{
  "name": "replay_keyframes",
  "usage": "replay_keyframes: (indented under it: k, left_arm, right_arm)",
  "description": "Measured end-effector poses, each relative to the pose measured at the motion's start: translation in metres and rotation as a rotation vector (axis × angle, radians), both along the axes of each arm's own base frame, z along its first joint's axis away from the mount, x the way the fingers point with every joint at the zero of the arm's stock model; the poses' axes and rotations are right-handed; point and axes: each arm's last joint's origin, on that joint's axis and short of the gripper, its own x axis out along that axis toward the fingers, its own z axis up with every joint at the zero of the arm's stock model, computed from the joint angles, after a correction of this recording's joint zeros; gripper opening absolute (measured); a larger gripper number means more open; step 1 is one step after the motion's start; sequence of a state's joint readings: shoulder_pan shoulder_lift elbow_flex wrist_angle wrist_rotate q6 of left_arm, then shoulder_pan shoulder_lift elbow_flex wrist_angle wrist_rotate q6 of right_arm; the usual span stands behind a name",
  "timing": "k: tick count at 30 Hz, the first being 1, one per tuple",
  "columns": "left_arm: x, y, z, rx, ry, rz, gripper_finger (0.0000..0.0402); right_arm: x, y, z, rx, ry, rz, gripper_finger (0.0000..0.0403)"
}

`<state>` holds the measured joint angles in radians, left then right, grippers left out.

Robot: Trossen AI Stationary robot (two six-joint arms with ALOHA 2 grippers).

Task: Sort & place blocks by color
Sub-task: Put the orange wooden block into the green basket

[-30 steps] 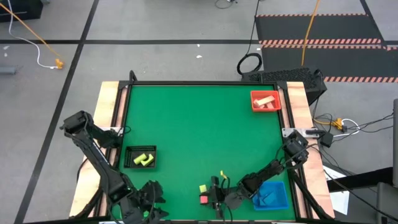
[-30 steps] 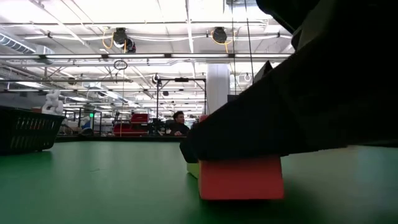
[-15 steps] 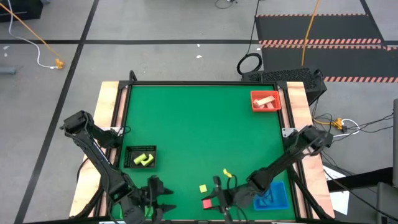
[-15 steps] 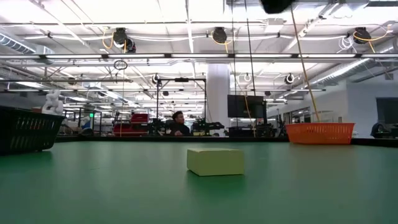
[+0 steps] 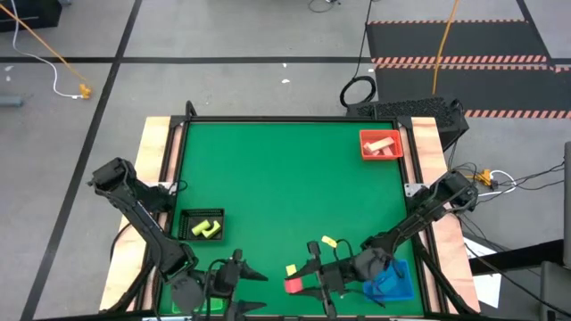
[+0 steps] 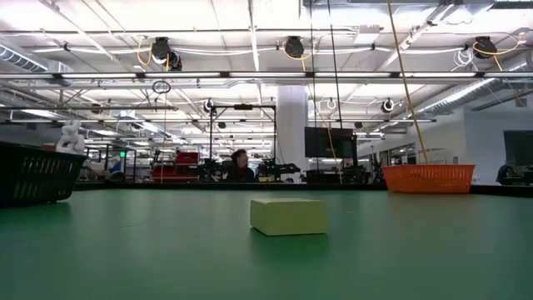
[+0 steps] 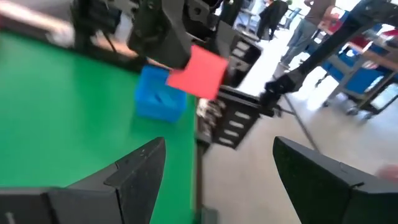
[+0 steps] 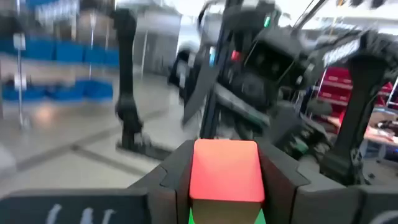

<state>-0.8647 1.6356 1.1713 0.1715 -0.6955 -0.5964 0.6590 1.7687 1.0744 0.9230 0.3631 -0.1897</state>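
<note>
One red block (image 8: pixel 224 169) pinched between the right gripper's (image 5: pixel 308 283) fingers, lifted off the table near its front edge where it sat a second ago, long axis unclear, yellow block (image 6: pixel 288 216) on the green mat (image 5: pixel 277 178), left gripper (image 5: pixel 239 278) spread, now facing it.

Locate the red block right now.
The red block is shut in the right claw, lifted off the table near its front edge in the high view, just in front of the yellow block and left of the blue tray.
</note>
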Motion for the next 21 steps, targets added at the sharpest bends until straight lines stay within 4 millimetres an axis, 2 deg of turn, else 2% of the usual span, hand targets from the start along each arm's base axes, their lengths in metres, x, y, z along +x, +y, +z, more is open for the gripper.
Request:
replay_keyframes:
  k: [4,8,12,15,21]
  left_arm:
    - [0.012,0.002,-0.008,0.215,-0.052,0.046,0.0296]
    - [0.024,0.002,-0.021,0.436,-0.071,0.072,0.0296]
    - [0.039,0.005,-0.028,0.546,-0.117,0.109,0.0296]
    - [0.049,0.009,-0.025,0.58,-0.178,0.144,0.0296]
    - [0.06,0.021,-0.02,0.566,-0.213,0.199,0.0296]
  right_arm:
    - [0.001,-0.006,0.013,0.2,-0.079,0.012,0.0116]
    - [0.004,-0.013,0.018,0.381,-0.084,0.024,0.0116]
    - [0.006,-0.017,0.017,0.38,-0.077,-0.042,0.0116]
    - [0.008,-0.019,0.014,0.345,-0.06,-0.076,0.0116]
    - [0.012,-0.022,0.008,0.282,-0.015,-0.103,0.0116]
